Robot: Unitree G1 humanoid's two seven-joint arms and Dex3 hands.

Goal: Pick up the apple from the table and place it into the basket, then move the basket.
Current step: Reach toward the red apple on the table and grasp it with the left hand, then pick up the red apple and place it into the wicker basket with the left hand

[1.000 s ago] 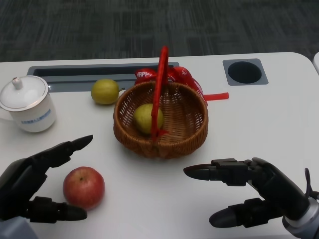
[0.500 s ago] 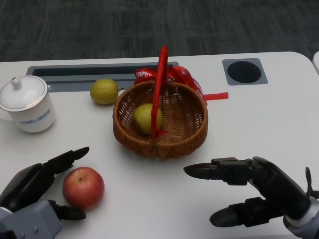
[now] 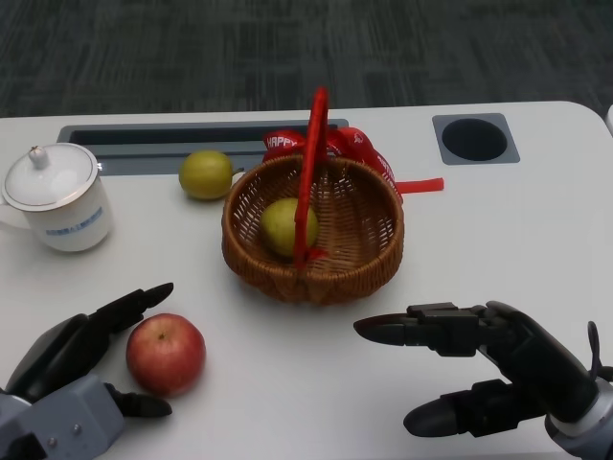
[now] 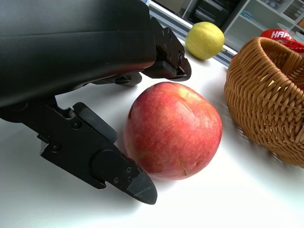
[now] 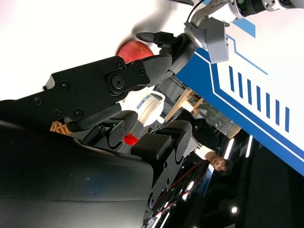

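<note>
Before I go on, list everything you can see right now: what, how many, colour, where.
apple: 1, red, on the table near left, between the left hand's fingers
basket: 1, brown wicker, red handle, table centre
ribbon: 1, red, behind the basket
pears: 2, yellow-green; one left of the basket, one inside it
cup: 1, white, lidded, far left
table: 1, white, with a grey slot and round hole at the back
person: 1, in the background of the right wrist view
left hand: black, fingers around the apple
right hand: black, open, near right
</note>
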